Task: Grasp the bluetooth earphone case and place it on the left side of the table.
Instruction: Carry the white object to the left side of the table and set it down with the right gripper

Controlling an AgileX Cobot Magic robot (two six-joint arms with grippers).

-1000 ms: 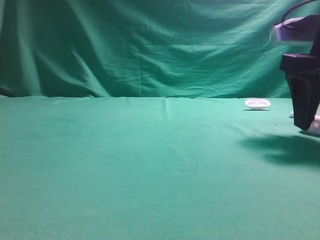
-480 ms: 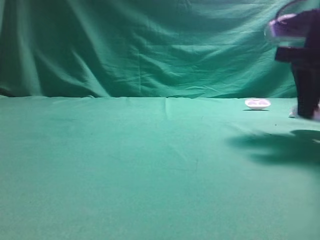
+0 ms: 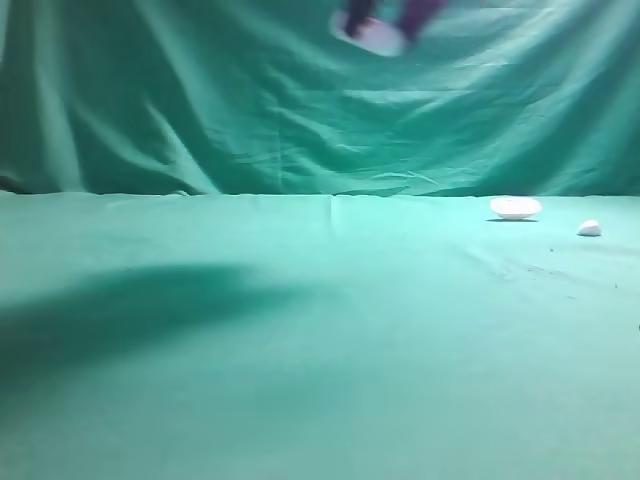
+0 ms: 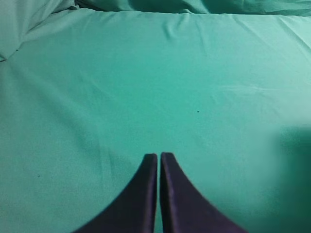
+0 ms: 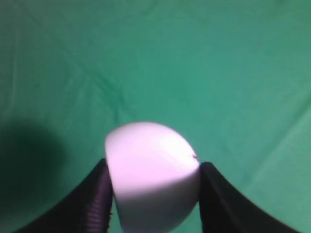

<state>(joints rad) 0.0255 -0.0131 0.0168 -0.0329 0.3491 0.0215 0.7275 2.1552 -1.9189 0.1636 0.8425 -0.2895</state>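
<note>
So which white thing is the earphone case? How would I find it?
Look up above the green table, near the top of the backdrop. The right gripper holds the earphone case in the air. The shallow dish and tiny lump lie on the cloth instead.

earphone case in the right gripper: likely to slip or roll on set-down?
Probably slippery: the bluetooth earphone case looks smooth and glossy, and the right gripper pinches only its curved sides. Likely rigid, since it shows no denting between the fingers. It may rock or roll a little once released, being rounded, though the cloth-covered table should damp that.
</note>
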